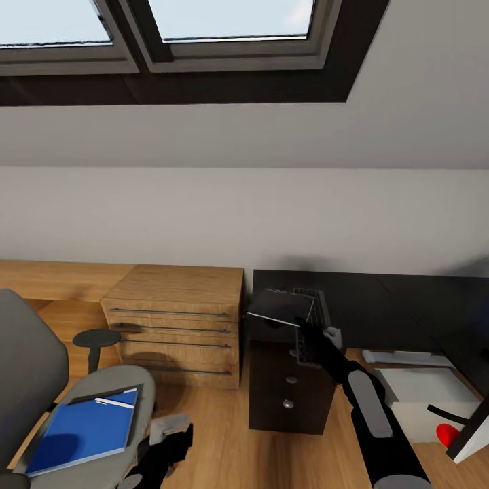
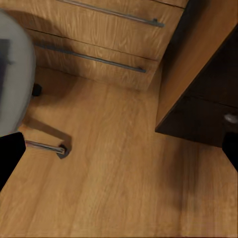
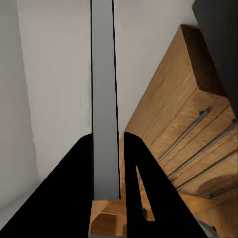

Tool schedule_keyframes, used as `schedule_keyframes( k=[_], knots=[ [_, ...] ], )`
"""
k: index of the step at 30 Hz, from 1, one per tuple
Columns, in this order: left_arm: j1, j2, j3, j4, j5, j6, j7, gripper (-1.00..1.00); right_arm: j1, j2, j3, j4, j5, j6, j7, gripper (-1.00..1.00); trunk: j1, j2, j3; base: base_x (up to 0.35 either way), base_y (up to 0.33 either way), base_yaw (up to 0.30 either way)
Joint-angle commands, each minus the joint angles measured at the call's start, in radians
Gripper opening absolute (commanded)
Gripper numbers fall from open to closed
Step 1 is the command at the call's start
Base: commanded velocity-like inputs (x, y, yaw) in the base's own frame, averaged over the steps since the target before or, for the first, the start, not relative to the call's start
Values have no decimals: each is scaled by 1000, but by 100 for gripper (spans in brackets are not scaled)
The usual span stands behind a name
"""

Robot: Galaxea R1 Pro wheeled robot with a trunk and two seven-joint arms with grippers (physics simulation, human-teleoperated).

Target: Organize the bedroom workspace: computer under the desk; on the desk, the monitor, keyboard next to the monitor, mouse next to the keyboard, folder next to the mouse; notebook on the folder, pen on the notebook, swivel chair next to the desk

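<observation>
My right gripper (image 1: 303,327) is shut on the notebook (image 1: 282,307), which hangs tilted with its silver-grey edge showing, over the near left end of the black-topped desk (image 1: 394,302). In the right wrist view the notebook's edge runs as a grey slab between the black fingers (image 3: 74,188). At the left stands the grey swivel chair (image 1: 27,367). On its seat lies the blue folder (image 1: 81,435) with the whitish pen (image 1: 113,402) on it, and a dark edge shows beyond the folder. My left gripper (image 1: 166,438) is open over the wood floor beside the chair seat (image 2: 15,64).
A light-wood drawer cabinet (image 1: 180,326) stands against the wall between the chair and a dark pedestal with round knobs (image 1: 285,390). White boxes (image 1: 414,387), a red object (image 1: 445,435) and a white panel with a black edge (image 1: 475,435) are at the lower right. Skylights (image 1: 231,27) are overhead.
</observation>
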Motion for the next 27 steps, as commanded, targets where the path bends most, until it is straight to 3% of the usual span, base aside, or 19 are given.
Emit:
schedule_keyframes(
  k=[1, 5, 6, 8, 9, 11, 13, 19, 20, 27],
  knots=[
    [0, 0, -2, -36, 22, 29, 8, 100, -12, 2, -3, 4, -5, -20, -21, -100, 0, -1, -1, 0, 0, 0],
    [0, 1, -3, -158, 69, 93, 8, 100, -63, 2, -3, 59, -7, -201, -139, -100, 0, -1, -1, 0, 0, 0],
    [0, 2, -1, -186, 84, 108, 8, 100, -78, 2, -3, 94, -8, -294, -177, -100, 0, -1, -1, 0, 0, 0],
    [0, 3, 3, -205, 95, 121, 8, 100, -89, 2, -3, 131, -9, -391, -204, -100, 0, -1, -1, 0, 0, 0],
    [0, 4, 10, -216, 103, 131, 8, 100, -97, 2, -3, 169, -10, -487, -222, -100, 0, -1, -1, 0, 0, 0],
    [0, 4, 19, -222, 108, 138, 8, 100, -102, 2, -3, 201, -11, -573, -233, -100, 0, -1, -1, 0, 0, 0],
    [0, 7, 46, -231, 115, 146, 8, 100, -108, 4, -2, 251, -27, -720, -246, -100, 0, -1, -1, 0, 0, 0],
    [0, 8, 73, -234, 115, 148, 7, 100, -110, 8, 1, 274, -99, -787, -243, -100, 0, -1, -1, 0, 0, 0],
    [0, 8, 81, -234, 116, 147, 7, 100, -110, 10, 1, 276, -142, -800, -239, -100, 0, -1, -1, 0, 0, 0],
    [0, 8, 85, -235, 116, 145, 7, 100, -111, 11, -3, 272, -201, -811, -236, -100, 0, -1, -1, 28, 0, 0]
  ],
)
